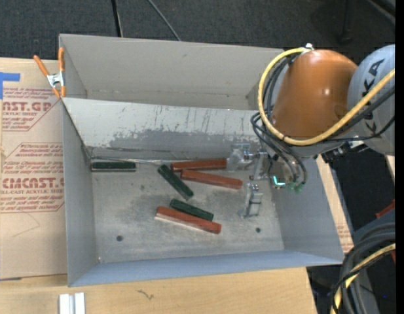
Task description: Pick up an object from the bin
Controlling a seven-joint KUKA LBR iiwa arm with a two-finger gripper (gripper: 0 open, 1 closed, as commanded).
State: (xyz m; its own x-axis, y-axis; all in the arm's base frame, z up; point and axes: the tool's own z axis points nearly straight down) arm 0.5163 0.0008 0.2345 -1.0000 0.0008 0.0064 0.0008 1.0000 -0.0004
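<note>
My gripper (253, 208) hangs over the right part of the bin floor, with bare floor under it. Just to its left lies the right end of a red-brown bar (213, 180), and a second red-brown bar (199, 165) lies behind that one near the back wall. Further left and nearer the front, a dark green bar (192, 209) rests against a longer red and tan bar (188, 220). Nothing shows held in the gripper.
A dark green bar (175, 180) lies aslant in the middle of the floor, and another dark green bar (113, 166) sits by the left end of the back wall. The orange-covered wrist and its cables hang over the bin's right rear corner.
</note>
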